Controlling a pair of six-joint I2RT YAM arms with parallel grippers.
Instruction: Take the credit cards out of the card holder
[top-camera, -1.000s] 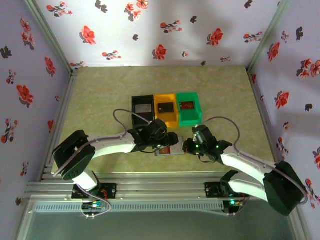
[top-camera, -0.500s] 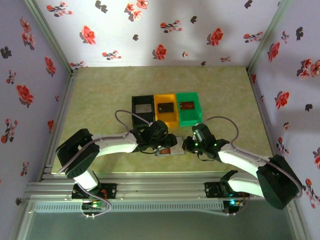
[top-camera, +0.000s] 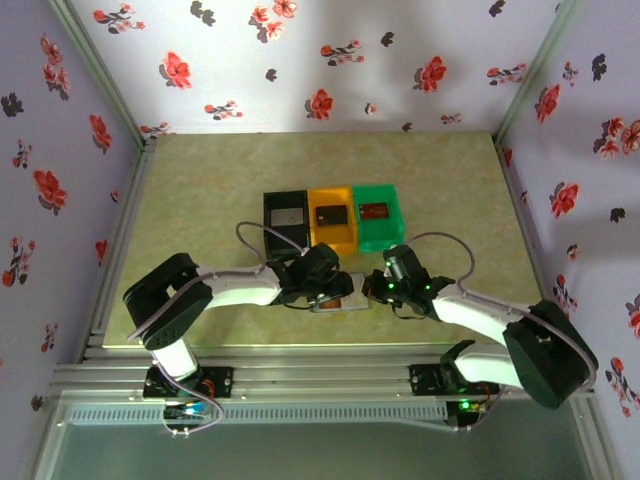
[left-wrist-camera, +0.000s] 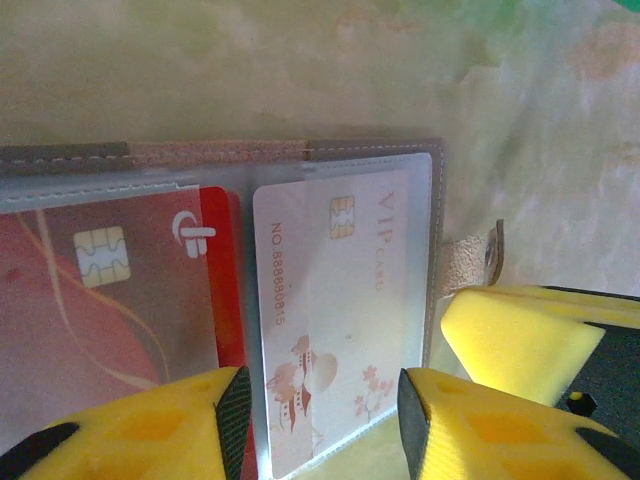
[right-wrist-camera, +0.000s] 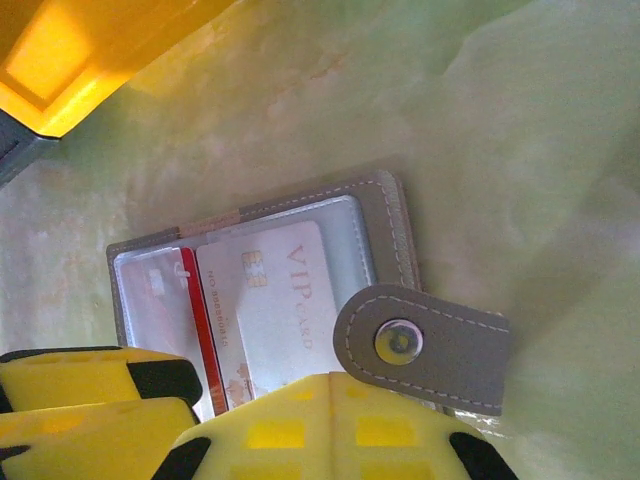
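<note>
The white card (left-wrist-camera: 340, 300) was straddled by the part-open left end effector (left-wrist-camera: 322, 405); the card holder (right-wrist-camera: 388, 215) risked being dragged if the closed right end effector (right-wrist-camera: 330, 430) slipped.

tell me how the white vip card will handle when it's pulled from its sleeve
The white VIP card looks thin and stiff, so probably light and unbending. Its glossy clear sleeve may cling or slip. The card holder could slide along unless pinned.
</note>
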